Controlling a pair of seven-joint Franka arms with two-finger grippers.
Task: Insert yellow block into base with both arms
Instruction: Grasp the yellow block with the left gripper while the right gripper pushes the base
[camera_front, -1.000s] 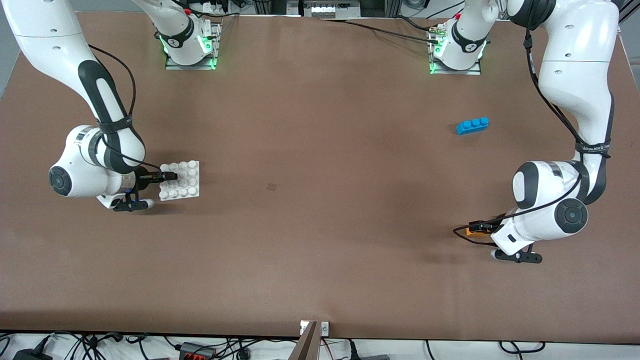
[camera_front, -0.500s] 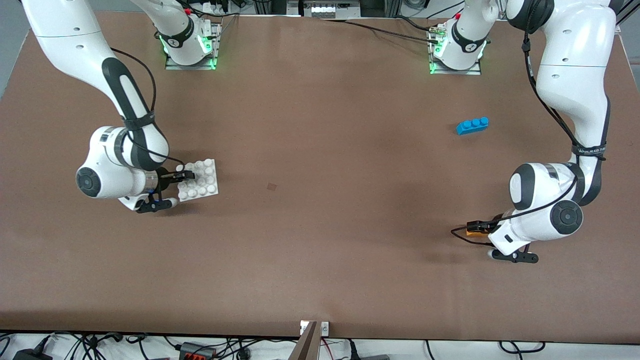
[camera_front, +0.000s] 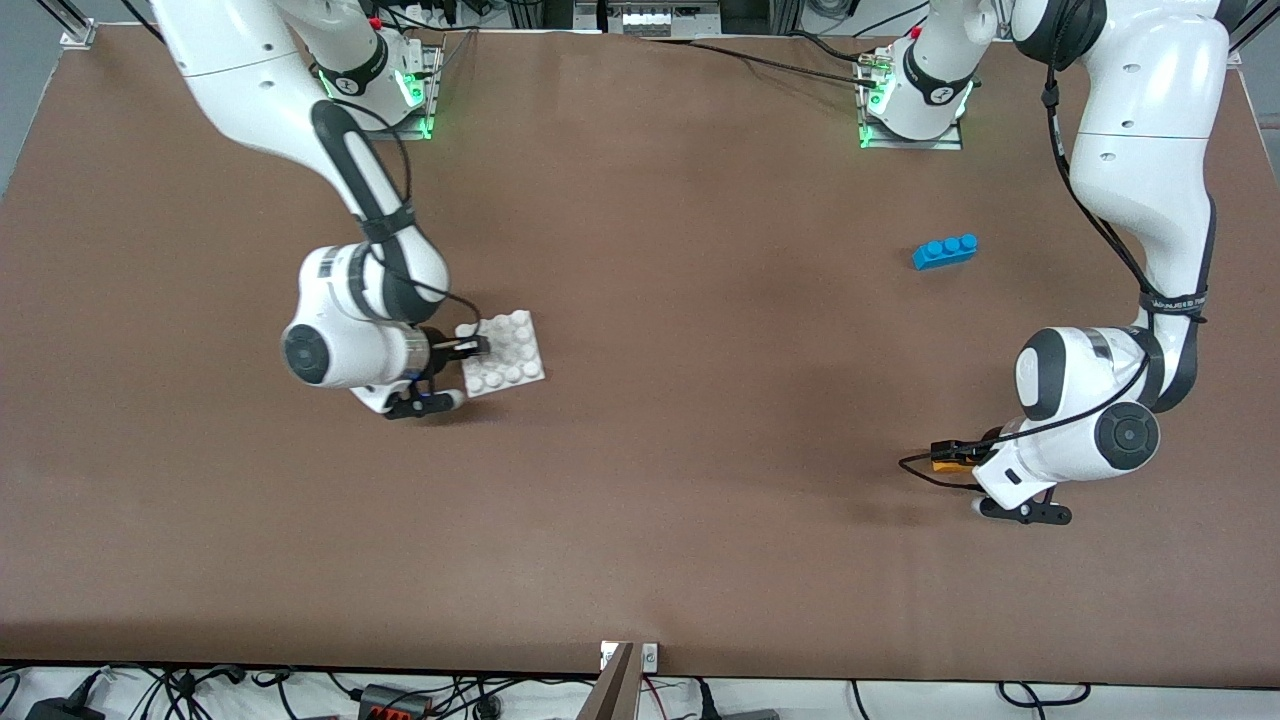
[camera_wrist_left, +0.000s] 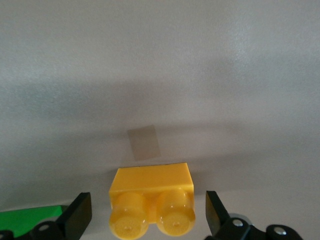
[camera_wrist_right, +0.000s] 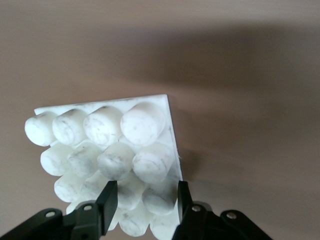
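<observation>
Broadly, two risks. Bench (camera_front: 700, 500) brown and wide; right arm (camera_front: 300, 120) reaches from its base toward mid-bench, left arm (camera_front: 1150, 200) hangs over its own end. Right gripper (camera_front: 478, 347) has its fingers clamped on a stud row at the edge of the base (camera_front: 510, 352); the plate looks lifted and tilted over the bench, toward the right arm's end. Grip is on one edge only, so I judge the plate could pivot or slip when pressed. Left gripper (camera_front: 950, 455) sits low at the block (camera_front: 942, 462), toward the left arm's end; the fingers (camera_wrist_left: 77, 216) stand apart on either side of the block (camera_wrist_left: 151, 200), not touching it. If they close off-centre the brick may skew and its mating with the studs would suffer. Blue brick (camera_front: 945, 250) lies well apart, farther from the camera. Front view gives spacing between the two arms; only the left wrist view shows the gap at the fingers; only the right wrist view shows the base (camera_wrist_right: 105, 150) pinched between the fingers (camera_wrist_right: 107, 200).
</observation>
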